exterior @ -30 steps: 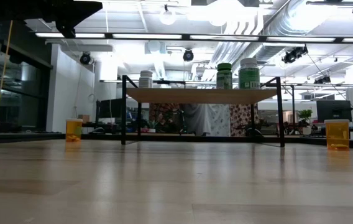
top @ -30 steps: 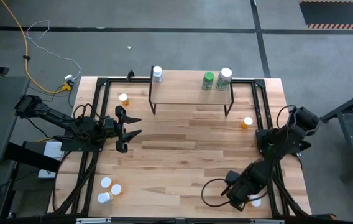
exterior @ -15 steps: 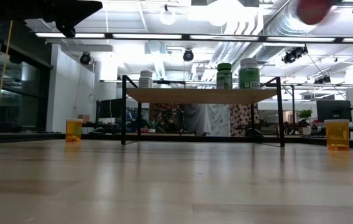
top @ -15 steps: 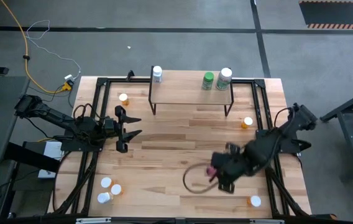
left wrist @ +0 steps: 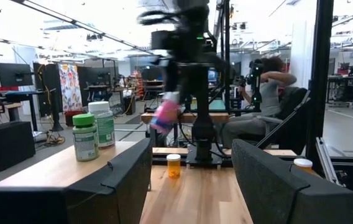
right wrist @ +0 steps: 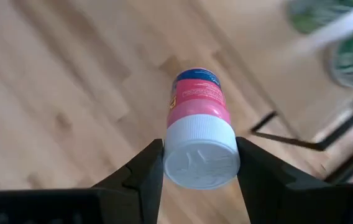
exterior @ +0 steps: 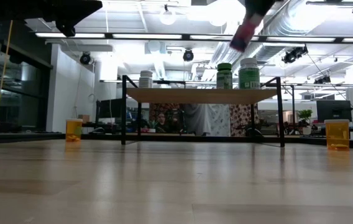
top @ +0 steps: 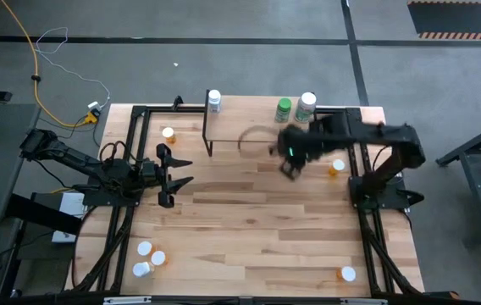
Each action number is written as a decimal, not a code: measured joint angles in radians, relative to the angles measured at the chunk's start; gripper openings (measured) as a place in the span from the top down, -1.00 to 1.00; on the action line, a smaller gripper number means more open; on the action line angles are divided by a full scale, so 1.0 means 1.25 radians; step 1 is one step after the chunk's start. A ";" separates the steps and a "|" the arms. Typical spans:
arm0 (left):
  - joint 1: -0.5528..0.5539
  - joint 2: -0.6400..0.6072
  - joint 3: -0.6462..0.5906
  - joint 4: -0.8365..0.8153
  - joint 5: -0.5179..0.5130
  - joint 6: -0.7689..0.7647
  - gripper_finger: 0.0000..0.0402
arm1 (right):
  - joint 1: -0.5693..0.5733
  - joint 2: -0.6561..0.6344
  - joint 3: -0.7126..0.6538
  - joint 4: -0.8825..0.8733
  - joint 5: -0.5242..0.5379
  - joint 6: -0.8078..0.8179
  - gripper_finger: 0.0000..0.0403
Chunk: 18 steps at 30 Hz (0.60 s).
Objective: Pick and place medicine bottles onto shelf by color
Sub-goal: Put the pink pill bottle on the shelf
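Between the two dark fingers of the right gripper [right wrist: 199, 155]: one small cylindrical pink-bodied medicine bottle with a white ribbed cap [right wrist: 198, 129], clamped at the cap, its body pointing away from the fingers and tilted off upright in the low view. Fingers set apart only by the width of the cap, pressing it on both sides. Step in hand, by judgement: carriage of the pink bottle to the small raised light-wood shelf on thin black legs [top: 240, 131]; placement not yet made. Beyond the fingertips lies the shelf's edge with the green-bodied, green-capped bottle [top: 284, 109] and the white-capped green-labelled bottle [top: 306, 107] standing near. Next move likely calls for bringing the bottle upright over a bare part of the board, apart from the green pair, then lowering before release. Left gripper [top: 181, 170]: idle above the tabletop, fingers spread wide, nothing between them; well apart from the shelf.
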 joint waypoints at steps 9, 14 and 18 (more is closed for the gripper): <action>0.000 0.000 0.000 0.000 -0.002 0.007 -0.05 | -0.293 -0.002 0.000 0.000 -0.125 0.001 0.24; 0.000 0.000 0.000 0.000 -0.003 0.007 -0.05 | -0.391 0.008 -0.001 0.000 -0.153 0.023 0.23; 0.000 0.000 0.000 0.000 -0.002 0.006 -0.05 | -0.429 0.026 -0.021 0.001 -0.191 0.038 0.22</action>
